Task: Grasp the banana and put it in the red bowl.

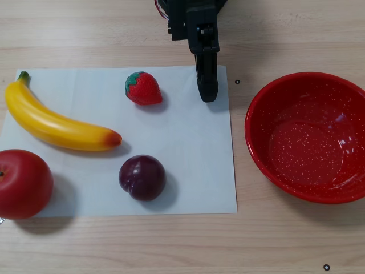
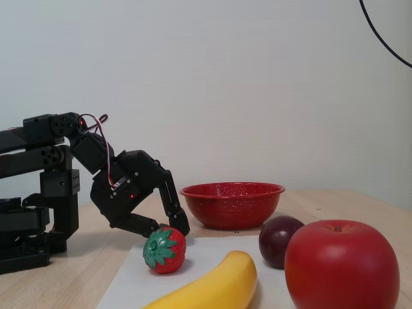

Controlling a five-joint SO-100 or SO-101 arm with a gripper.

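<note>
The banana [image 1: 57, 127] lies on white paper at the left of the other view, green stem at the upper left and orange tip to the right; its near end shows in the fixed view [image 2: 215, 286]. The red bowl [image 1: 308, 137] stands empty on the wood to the right of the paper, and shows behind the fruit in the fixed view [image 2: 232, 203]. My gripper [image 1: 208, 94] points down over the paper's top right corner, far from the banana. In the fixed view it [image 2: 172, 229] hangs low just behind the strawberry, jaws nearly together and empty.
A strawberry [image 1: 143, 88] lies just left of the gripper. A purple plum [image 1: 142, 177] and a red apple [image 1: 23, 184] lie on the paper's near side. The white paper [image 1: 188, 160] covers the left of the wooden table.
</note>
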